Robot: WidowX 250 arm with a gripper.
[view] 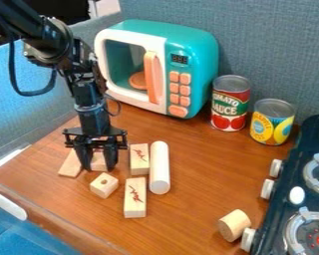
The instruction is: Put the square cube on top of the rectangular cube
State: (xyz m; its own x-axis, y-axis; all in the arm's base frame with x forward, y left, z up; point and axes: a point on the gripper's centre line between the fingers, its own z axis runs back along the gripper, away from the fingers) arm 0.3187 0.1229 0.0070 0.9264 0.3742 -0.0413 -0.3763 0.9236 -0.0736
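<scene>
The camera view looks down at a slant on the table (pixel 197 209) from above its near side, fairly close. It faces the grey partition (pixel 275 45) behind the toy microwave (pixel 201 55).

Play Kitchen Set Up in a Lab-Like Room

This is a toy kitchen on a wood-look worktop (pixel 195 209), apparently in a lab or office. A teal microwave (pixel 202 52) with chunky orange buttons (pixel 175 87) and a dark stove (pixel 290 172) with white knobs (pixel 275 168) give the kitchen its look, along with a red-labelled can (pixel 230 105) and a yellow-labelled can (pixel 272 123). Fabric-covered panels (pixel 272 42), like office partitions, stand behind, and a black robot arm (pixel 90 107) over the worktop suggests a lab.
</scene>
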